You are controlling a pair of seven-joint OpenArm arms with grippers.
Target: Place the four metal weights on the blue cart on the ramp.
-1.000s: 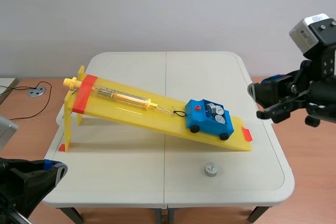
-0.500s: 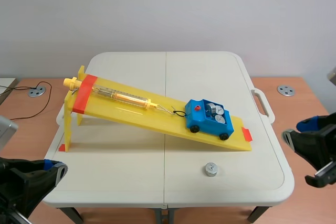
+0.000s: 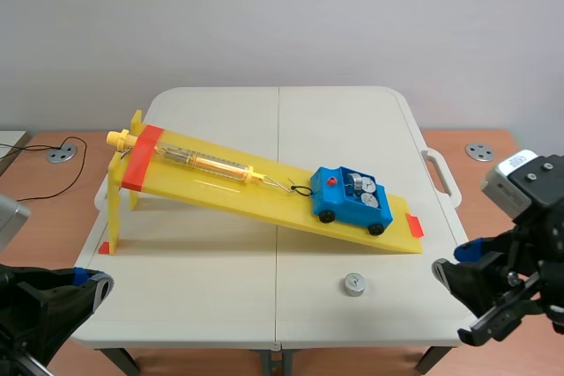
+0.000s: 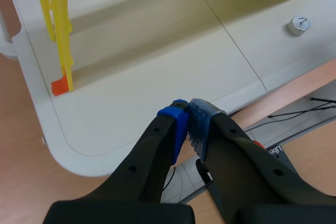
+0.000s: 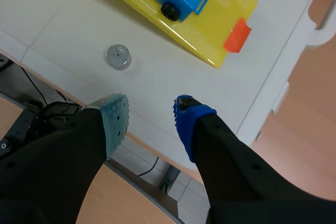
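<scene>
One metal weight (image 3: 353, 284), a small silver disc with a knob on top, lies alone on the white table (image 3: 220, 297), near the table's front edge and just in front of the low end of the yellow ramp (image 3: 264, 193). Up the slope from it, the blue cart (image 3: 351, 199) sits on its black wheels close to the ramp's foot, with several more silver weights (image 3: 361, 188) lying in its open bed; their exact count is hard to make out. A thin hook and cord join the cart's upper end to a clear yellow spring scale (image 3: 207, 163) that lies along the ramp toward its raised end, which stands on yellow legs at the table's left. Nothing stands between the lone weight and the table's front edge. The right end effector (image 5: 149, 109) hangs off the table's front right corner, its fingers partly open with nothing between them; in the right wrist view the weight lies ahead of it, off toward the grey-green pad (image 5: 116, 116), well apart from both fingers. The left end effector (image 4: 187, 121) sits low past the front left corner, its pads pressed together on nothing, far from the weight. On the brown desktop lie two round metal plates (image 3: 62, 154) and a black cable (image 3: 44, 189).
</scene>
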